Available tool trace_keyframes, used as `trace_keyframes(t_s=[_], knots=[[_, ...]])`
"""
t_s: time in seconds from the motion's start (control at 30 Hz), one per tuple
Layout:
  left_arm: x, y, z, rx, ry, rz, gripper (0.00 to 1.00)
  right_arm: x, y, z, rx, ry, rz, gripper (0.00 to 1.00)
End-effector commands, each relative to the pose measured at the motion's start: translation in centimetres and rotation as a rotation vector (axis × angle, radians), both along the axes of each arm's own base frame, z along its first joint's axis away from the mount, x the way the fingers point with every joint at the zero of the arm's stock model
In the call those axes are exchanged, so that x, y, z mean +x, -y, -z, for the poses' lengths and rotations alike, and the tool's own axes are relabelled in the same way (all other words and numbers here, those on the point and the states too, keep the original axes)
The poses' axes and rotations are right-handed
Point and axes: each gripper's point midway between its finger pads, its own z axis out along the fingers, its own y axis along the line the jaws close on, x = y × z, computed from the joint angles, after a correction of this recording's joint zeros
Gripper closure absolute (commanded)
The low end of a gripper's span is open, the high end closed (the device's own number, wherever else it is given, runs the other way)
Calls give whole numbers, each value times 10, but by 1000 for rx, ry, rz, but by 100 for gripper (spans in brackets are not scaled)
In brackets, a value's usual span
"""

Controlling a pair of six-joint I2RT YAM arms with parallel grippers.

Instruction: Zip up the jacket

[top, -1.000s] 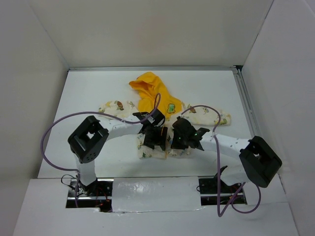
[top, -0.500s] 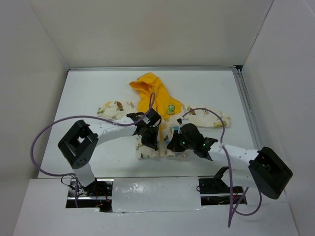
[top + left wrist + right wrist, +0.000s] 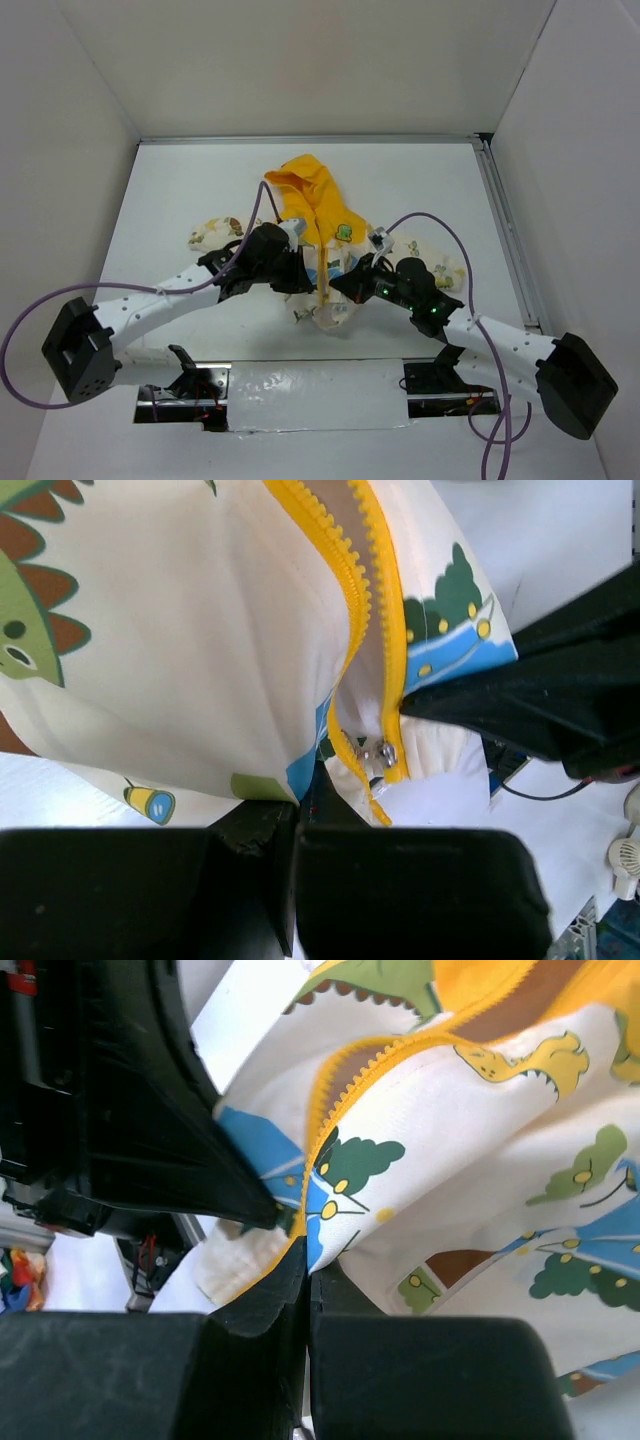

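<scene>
Left arm is holding its gripper raised over the table (image 3: 170, 190), elbow swung far out to its own side, forearm angling inward. Left gripper (image 3: 303, 281) is pinching the bottom front edge of the jacket (image 3: 322, 212), its fingers (image 3: 240, 870) pressed together on cream printed cloth.

Right arm is mirroring this: elbow out wide to its own side, forearm slanting in, wrist raised. Right gripper (image 3: 346, 287) is nipping the opposite front edge, pads closed on the fabric beside the yellow tape.

The two grippers are sitting close together, tips pointing toward each other across the jacket's opening.

The jacket is lying between and beyond both grippers, yellow hood farthest from them, hem bunching up at the fingertips.

Yellow zipper teeth (image 3: 350, 575) are running away from the left fingertips in two rows, parted in the lower stretch. A small metal piece (image 3: 381, 752) is sitting at the bottom of the far row, just past the left fingertips and near the right gripper's tip.
</scene>
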Motion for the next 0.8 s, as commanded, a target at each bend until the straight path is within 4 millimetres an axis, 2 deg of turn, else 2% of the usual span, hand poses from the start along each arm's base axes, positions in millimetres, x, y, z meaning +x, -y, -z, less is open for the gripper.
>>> trace_keyframes(t_s=[0.0, 0.13, 0.3, 0.33, 0.4, 0.53, 0.6, 0.63, 0.7, 0.77], knots=[[12, 5, -29, -92, 136, 8, 92, 12, 2, -26, 21, 102, 23, 100], [12, -5, -16, -32, 102, -24, 82, 17, 5, -10, -12, 42, 55, 100], [2, -11, 15, 54, -20, -31, 81, 19, 5, 14, -65, -37, 64, 100], [0, -11, 17, 59, -30, -26, 81, 20, 6, 17, -75, -46, 69, 100], [-3, -13, 21, 66, -50, -27, 72, 21, 8, 27, -98, -75, 88, 100], [-4, -12, 17, 55, -44, -22, 60, 19, 8, 33, -102, -93, 81, 100], [-5, -12, 16, 50, -43, -11, 63, 20, 8, 33, -107, -93, 81, 100], [-6, -12, 16, 49, -46, -12, 69, 20, 7, 31, -106, -92, 80, 100], [-7, -11, 16, 43, -44, 5, 68, 19, 7, 31, -109, -90, 74, 100], [-10, -8, 18, 44, -42, 52, 44, 18, 5, 31, -110, -95, 62, 100]])
